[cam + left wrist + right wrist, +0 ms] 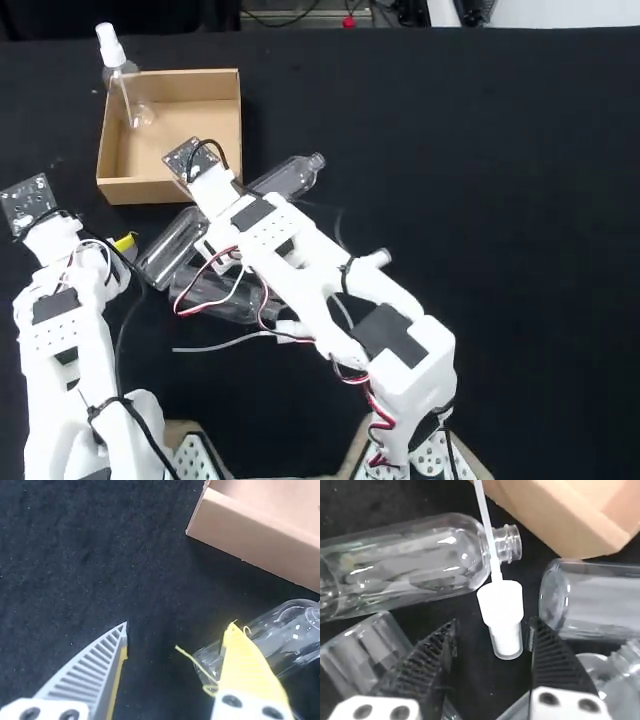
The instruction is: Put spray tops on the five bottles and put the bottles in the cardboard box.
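The cardboard box [170, 135] sits at the far left, with one capped bottle [120, 75] leaning upright in its far corner. Several clear uncapped bottles lie just in front of the box, one [290, 175] pointing its neck right. My right gripper [492, 625] is open, and a white spray top [502, 617] stands between its fingers without touching them. The top's tube [482, 515] runs past the open neck of a lying bottle [405, 562]. My left gripper [177, 625] is open and holds nothing, beside another lying bottle [280, 630].
A thin white tube [215, 345] lies on the black cloth near the right arm's elbow. More bottles [595, 600] crowd around the right gripper. The box wall [570, 505] stands just beyond them. The right half of the table is bare cloth.
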`<state>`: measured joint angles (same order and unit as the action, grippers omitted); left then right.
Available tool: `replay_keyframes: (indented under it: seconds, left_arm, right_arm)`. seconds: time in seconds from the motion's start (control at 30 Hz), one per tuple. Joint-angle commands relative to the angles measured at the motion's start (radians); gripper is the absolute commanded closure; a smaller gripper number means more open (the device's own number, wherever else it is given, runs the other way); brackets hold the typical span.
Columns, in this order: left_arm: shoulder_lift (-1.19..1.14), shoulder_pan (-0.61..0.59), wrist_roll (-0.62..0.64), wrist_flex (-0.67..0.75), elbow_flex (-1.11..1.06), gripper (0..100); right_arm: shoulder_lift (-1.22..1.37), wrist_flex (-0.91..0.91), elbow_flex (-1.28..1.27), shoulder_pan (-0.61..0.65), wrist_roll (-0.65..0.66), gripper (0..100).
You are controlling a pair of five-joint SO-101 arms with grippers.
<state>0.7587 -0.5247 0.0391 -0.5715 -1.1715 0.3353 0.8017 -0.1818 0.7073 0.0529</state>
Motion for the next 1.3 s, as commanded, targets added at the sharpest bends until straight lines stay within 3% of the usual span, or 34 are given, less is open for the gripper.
replay_keyframes:
  seconds: [0.0, 0.27, 0.5, 0.77, 1.07, 1.17, 1.27]
  left_arm:
    - [0.025, 0.002, 0.003, 0.015, 0.008, 70]
    - [0.025, 0.002, 0.003, 0.014, 0.008, 70]
    - [0.025, 0.001, 0.003, 0.014, 0.008, 70]
    - [0.025, 0.001, 0.003, 0.014, 0.008, 70]
    - [0.025, 0.001, 0.003, 0.014, 0.008, 70]
    - [0.025, 0.001, 0.003, 0.014, 0.008, 70]
    - [0.025, 0.001, 0.003, 0.014, 0.008, 70]
  right_arm:
    - [-0.004, -0.054, 0.027, -0.034, 0.009, 78.3]
    - [0.035, -0.074, 0.012, -0.034, 0.009, 78.6]
    - [0.035, -0.078, 0.012, -0.034, 0.009, 98.2]
    - [-0.085, -0.025, -0.022, -0.092, 0.002, 98.7]
    - [-0.516, 0.334, -0.064, -0.092, 0.008, 98.7]
    - [-0.642, 0.496, -0.013, -0.181, 0.017, 98.7]
    - [-0.727, 0.601, -0.001, -0.354, 0.158, 98.7]
